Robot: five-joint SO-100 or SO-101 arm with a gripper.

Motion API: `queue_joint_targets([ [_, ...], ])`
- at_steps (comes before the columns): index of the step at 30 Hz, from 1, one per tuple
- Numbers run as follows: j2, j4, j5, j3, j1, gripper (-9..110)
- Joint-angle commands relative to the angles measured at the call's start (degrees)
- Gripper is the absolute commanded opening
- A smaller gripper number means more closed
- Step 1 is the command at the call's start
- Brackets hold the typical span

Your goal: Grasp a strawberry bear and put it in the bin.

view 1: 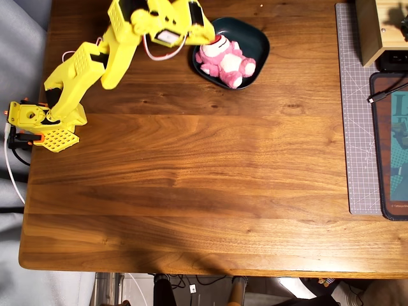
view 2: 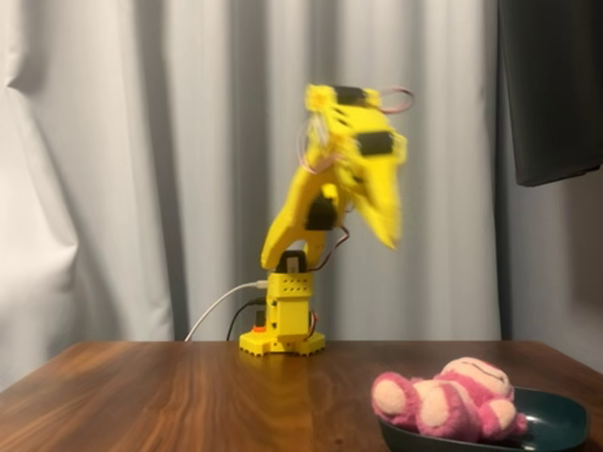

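The pink strawberry bear (view 1: 226, 59) lies on its back in the dark teal bin (view 1: 254, 36) at the far side of the table in the overhead view. In the fixed view the strawberry bear (view 2: 443, 400) sprawls across the bin (view 2: 551, 426), with its feet over the left rim. My yellow gripper (view 1: 208, 33) hangs apart from the bear, above the bin's left edge. In the fixed view the gripper (view 2: 390, 234) is raised high, pointing down, and blurred by motion. It holds nothing, and its jaws cannot be made out.
The arm's base (view 1: 38, 121) stands at the table's left edge with a white cable (view 1: 11, 166). A wooden box (view 1: 370, 32), a grey cutting mat (view 1: 358, 115) and a dark mat (view 1: 390, 146) line the right side. White curtains (view 2: 113, 169) hang behind.
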Motion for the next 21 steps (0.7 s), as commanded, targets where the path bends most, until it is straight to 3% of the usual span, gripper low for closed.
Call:
queue_joint_targets([
  [1, 9.3, 3.0, 0.3, -2.8, -3.2, 0],
  [7, 41.3, 2.8, 1.7, 35.4, -5.2, 0],
  [15, 68.2, 1.9, 2.8, 60.6, -6.0, 0],
  [21, 98.2, -13.6, 2.9, 100.1, -8.8, 0],
])
